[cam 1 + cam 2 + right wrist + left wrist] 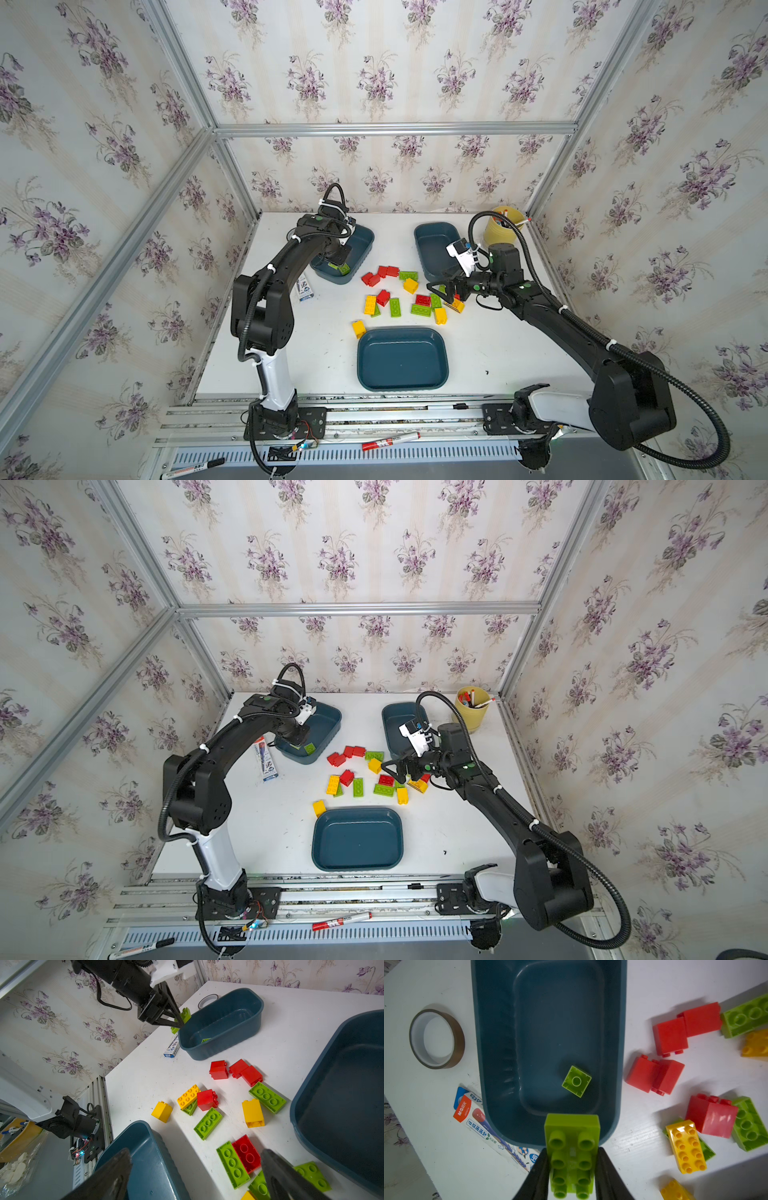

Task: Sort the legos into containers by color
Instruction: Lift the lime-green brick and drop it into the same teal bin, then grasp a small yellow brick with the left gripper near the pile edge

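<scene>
left gripper [572,1151] pinches an oblong lime green plastic brick [572,1126] lengthwise, seemingly over the rim of the dark teal tray [496,1043], ten o'clock from the pile [395,307]; right gripper [196,1154] gapes wide.

Above the aluminium rail [374,409], the left arm [284,258] and right arm [548,308]: black shells, white links nearest the rail, ribbed black cables [242,345] zip-tied on, green joint dots [524,286].
</scene>
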You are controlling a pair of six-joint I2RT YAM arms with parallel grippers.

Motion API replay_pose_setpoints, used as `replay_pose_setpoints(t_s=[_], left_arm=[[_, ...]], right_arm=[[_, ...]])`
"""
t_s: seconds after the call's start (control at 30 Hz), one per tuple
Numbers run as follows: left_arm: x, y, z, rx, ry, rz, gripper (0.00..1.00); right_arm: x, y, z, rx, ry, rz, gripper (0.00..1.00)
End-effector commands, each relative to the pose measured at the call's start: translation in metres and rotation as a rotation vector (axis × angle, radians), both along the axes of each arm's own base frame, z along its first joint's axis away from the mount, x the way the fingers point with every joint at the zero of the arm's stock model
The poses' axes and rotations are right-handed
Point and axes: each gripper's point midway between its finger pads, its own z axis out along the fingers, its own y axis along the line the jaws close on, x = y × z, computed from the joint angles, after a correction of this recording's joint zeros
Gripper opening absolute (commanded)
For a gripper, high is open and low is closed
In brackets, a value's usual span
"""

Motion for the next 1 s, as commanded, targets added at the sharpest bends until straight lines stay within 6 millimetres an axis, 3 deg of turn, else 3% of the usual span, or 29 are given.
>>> replay_pose_setpoints(t_s=[0.0, 0.2, 0.37, 0.47, 0.57, 0.77, 0.97], left_arm=[[0.018, 0.011, -0.006, 0.005, -0.030, 0.077, 0.30], [0.035, 0.029, -0.034, 0.071, -0.007, 0.135, 0.31], [0.036, 0.038, -0.054, 0.085, 0.029, 0.174, 0.41], [0.034, 0.036, -0.048, 0.067, 0.022, 0.173, 0.59], [0.028, 0.031, -0.032, 0.030, 0.002, 0.165, 0.67], [-0.015, 0.004, 0.003, -0.124, -0.002, 0.200, 0.72], [-0.076, -0.021, 0.004, -0.260, 0.074, 0.321, 0.74]], right_arm=[[0.004, 0.006, 0.013, 0.037, -0.036, 0.015, 1.00], [0.004, 0.010, 0.013, 0.046, -0.028, 0.026, 1.00], [0.003, 0.012, 0.013, 0.047, -0.022, 0.034, 1.00], [0.001, 0.013, 0.013, 0.044, -0.018, 0.040, 1.00], [-0.001, 0.013, 0.012, 0.043, -0.009, 0.052, 1.00], [-0.007, 0.014, 0.013, 0.043, 0.012, 0.076, 1.00], [-0.022, 0.017, 0.012, 0.057, 0.056, 0.131, 1.00]])
